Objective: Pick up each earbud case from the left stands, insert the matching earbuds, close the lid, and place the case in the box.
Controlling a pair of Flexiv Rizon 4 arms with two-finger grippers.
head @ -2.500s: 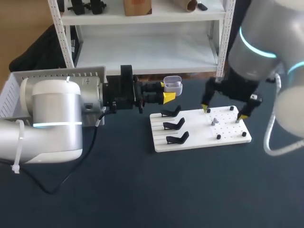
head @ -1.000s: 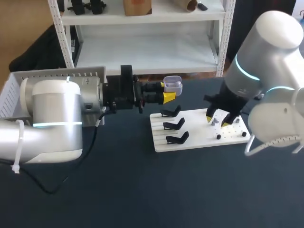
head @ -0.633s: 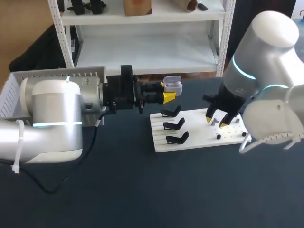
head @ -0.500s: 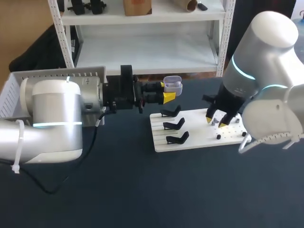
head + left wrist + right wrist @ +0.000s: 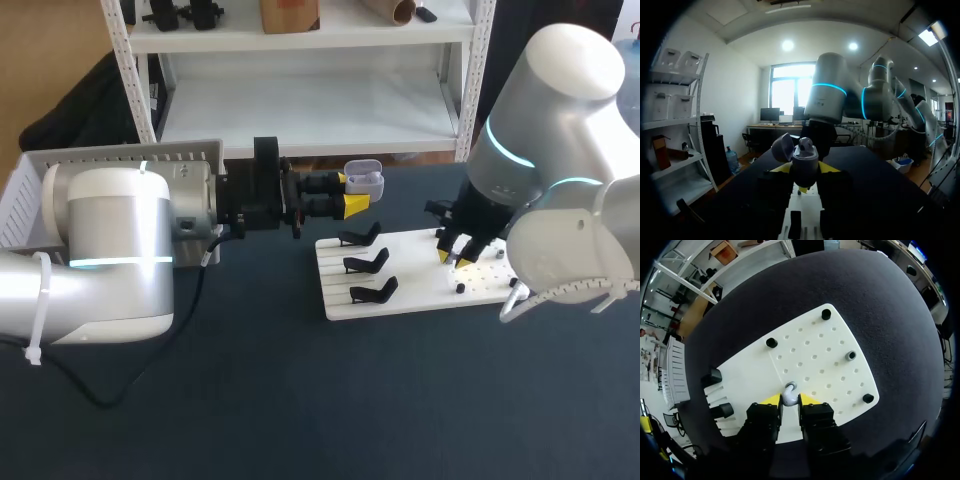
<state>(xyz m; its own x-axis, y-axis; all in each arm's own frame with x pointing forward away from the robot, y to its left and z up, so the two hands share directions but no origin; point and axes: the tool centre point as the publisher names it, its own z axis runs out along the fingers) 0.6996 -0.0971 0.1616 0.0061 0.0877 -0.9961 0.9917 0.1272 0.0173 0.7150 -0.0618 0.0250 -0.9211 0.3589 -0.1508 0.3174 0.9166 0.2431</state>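
The counter (image 5: 300, 400) was dark navy. The board (image 5: 420, 285) was white, patterned with a grid of small holes; its stands (image 5: 365, 262) and pegs (image 5: 771, 342) were black. The case (image 5: 364, 178) was pale lavender-grey, the earbud (image 5: 789, 396) white. The left tool (image 5: 352, 191) and right tool (image 5: 455, 257) were black with yellow tips.

Matt felt-like table (image 5: 900, 305), smooth white plastic board (image 5: 815, 355), glossy plastic earbud case (image 5: 804, 161), glossy earbud (image 5: 789, 396)
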